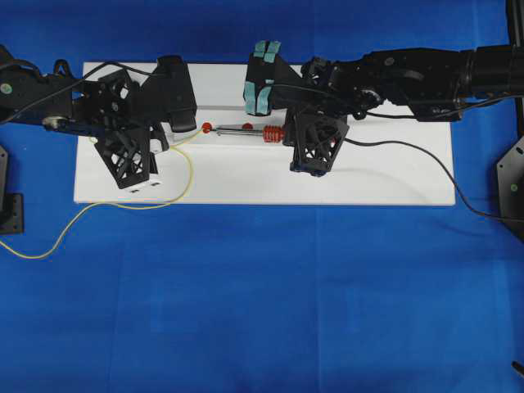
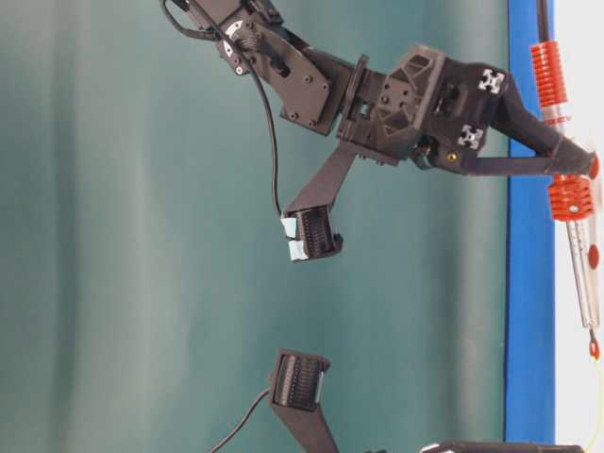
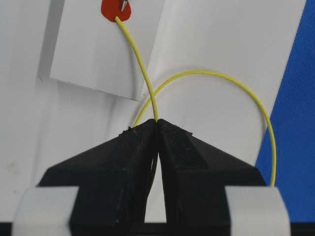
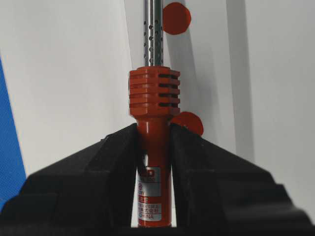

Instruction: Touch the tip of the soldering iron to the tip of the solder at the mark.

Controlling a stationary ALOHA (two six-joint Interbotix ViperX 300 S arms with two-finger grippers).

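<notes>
on the white board (image 1: 368,176), two red dots (image 4: 175,18).

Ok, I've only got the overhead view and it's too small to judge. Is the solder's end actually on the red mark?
Observer: Yes. In the left wrist view the solder ends on the lower edge of the red mark.
Operator: And the iron's tip?
Observer: The tip of the soldering iron is over the same mark, right beside the solder's end. I cannot tell whether they touch.
Operator: Where is the right arm holding it?
Observer: The right gripper is shut on the orange handle, just behind the ribbed collar.
</notes>
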